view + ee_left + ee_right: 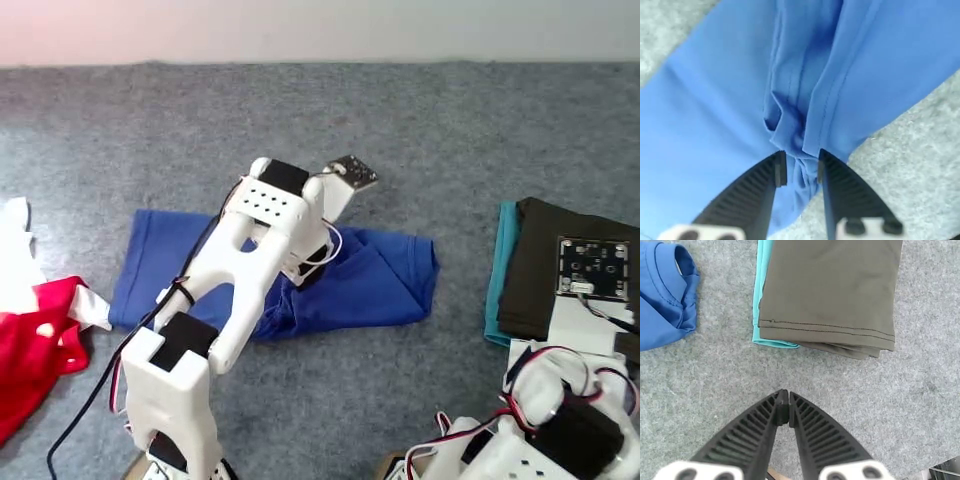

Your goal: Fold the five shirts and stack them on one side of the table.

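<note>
Crumpled blue cotton shirt (385, 285) lies mid-table on the grey felt tabletop (450, 130). Left gripper (797, 167) hovers, jaws apart, over a bunched fold of it. Right gripper (783, 409), jaws pressed together, hangs over bare felt near a folded dark brown shirt (830, 285) stacked on a folded teal shirt (761, 290) at the table's right side.

Smooth cloth: blue shirt (380, 285); rough felt: table (450, 130).

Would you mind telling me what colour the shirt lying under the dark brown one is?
The lower shirt is teal, clearest in the right wrist view.
</note>
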Available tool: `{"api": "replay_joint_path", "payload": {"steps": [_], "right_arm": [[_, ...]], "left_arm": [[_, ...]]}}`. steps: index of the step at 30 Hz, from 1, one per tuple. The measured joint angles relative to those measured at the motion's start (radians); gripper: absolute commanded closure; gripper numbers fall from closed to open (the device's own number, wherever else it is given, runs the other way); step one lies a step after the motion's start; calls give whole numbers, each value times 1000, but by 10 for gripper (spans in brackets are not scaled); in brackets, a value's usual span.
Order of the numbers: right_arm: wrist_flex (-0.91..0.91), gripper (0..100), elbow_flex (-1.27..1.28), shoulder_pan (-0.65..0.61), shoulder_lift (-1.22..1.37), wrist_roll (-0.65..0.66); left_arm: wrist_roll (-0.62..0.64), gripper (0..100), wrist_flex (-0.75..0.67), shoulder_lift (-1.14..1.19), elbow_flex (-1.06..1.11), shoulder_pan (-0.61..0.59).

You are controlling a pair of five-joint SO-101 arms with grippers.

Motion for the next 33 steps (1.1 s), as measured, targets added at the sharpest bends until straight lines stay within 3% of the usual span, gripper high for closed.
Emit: {"api": "replay_joint_path", "payload": {"steps": [7,15,18,24,33], "right_arm": [[2,989,0,0,0,0],[2,989,54,0,0,0],[2,989,71,0,0,0],[2,989,77,0,0,0],[2,987,80,0,-52,0]], "left_arm": [[87,875,71,0,-28,-80],[124,761,74,0,-95,-465],[68,758,74,0,-114,-595],[-71,758,44,91,-115,-732],[-169,758,-61,301,-166,-807]]}}
